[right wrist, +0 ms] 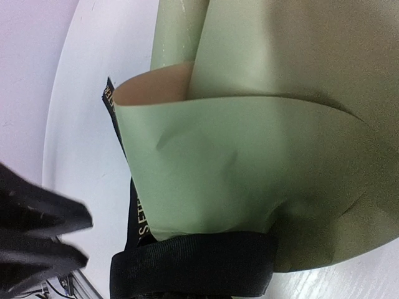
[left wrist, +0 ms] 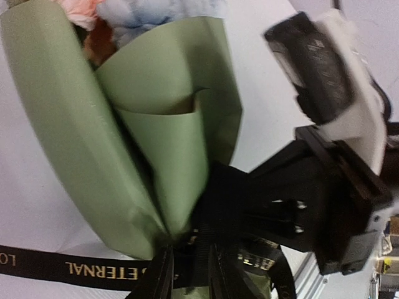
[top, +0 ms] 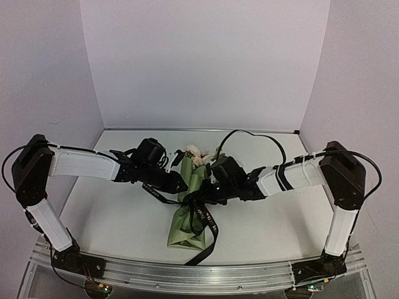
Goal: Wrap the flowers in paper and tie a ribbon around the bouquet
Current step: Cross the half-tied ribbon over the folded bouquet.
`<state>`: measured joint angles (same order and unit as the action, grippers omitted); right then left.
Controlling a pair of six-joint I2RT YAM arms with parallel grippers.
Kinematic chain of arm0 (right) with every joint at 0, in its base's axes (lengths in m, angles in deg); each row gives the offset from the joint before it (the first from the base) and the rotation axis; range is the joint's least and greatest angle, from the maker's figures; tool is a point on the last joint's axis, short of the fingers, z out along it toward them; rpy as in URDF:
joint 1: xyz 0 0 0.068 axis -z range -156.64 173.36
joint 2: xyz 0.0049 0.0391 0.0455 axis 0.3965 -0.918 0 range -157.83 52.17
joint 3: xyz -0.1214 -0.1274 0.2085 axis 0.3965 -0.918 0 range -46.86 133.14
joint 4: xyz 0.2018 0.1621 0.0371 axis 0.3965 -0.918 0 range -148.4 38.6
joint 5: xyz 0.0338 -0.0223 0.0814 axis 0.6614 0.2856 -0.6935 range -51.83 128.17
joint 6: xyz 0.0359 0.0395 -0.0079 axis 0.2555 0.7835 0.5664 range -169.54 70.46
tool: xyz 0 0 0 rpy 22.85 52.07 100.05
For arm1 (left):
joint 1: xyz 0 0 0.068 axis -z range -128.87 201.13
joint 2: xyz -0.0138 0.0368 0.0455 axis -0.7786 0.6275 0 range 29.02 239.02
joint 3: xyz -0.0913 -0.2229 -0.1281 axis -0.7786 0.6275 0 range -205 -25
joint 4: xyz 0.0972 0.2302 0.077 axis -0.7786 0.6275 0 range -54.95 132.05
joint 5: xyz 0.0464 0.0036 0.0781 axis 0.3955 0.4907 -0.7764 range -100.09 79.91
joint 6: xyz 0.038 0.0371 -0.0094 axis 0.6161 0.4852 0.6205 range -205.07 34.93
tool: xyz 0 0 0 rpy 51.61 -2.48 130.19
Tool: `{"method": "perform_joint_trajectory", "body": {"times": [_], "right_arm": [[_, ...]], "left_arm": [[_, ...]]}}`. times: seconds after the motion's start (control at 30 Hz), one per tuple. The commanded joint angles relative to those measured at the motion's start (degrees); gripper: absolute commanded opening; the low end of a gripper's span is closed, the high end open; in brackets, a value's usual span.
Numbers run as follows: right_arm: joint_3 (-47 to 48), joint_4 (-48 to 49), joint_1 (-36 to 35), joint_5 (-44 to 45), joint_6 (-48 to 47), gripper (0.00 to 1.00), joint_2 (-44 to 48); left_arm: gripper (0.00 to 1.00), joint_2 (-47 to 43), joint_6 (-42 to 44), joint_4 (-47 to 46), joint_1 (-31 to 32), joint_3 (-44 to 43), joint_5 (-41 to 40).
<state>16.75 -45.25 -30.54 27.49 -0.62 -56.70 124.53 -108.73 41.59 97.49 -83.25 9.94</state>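
Observation:
The bouquet lies along the middle of the table: olive-green paper (top: 184, 227) (left wrist: 62, 124) (right wrist: 237, 162) rolled into a cone, tan inside. The flowers (top: 195, 151) (left wrist: 143, 12) show pale blue and peach at its far, wide end. The black lettered ribbon (top: 202, 215) (left wrist: 93, 269) (right wrist: 193, 268) circles the cone's narrow waist, one tail trailing toward the near edge. My left gripper (top: 181, 182) (left wrist: 190, 274) hovers empty just left of the waist, jaws narrow with a small gap on one side. My right gripper (top: 209, 190) (left wrist: 234, 187) meets the waist from the right, shut on the ribbon band. Its fingers are hidden in its own view.
White walls close in the table on the left, back and right. An aluminium rail (top: 199, 274) runs along the near edge under both arm bases. A black cable (top: 255, 134) loops above the right arm. Both forearms cross low over the table's centre.

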Motion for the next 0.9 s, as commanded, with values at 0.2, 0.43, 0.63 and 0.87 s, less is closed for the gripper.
{"method": "perform_joint_trajectory", "body": {"times": [0.2,0.43,0.63,0.87], "right_arm": [[1.9,1.4,-1.0,-1.5,-2.4,0.0,2.0],[3.1,1.2,-1.0,-1.7,-3.2,0.0,1.4],[4.3,0.8,-1.0,-1.8,-3.8,0.0,1.0],[5.1,0.4,-1.0,-1.4,-4.4,0.0,0.8]], "left_arm": [[0.13,6.1,0.7,4.8,-1.1,-6.9,-1.6],[0.08,8.0,2.2,5.7,-1.1,-8.3,3.0],[0.06,7.5,3.2,4.9,-0.8,-8.6,7.8],[0.11,6.2,3.0,2.6,-0.7,-7.3,8.1]]}}
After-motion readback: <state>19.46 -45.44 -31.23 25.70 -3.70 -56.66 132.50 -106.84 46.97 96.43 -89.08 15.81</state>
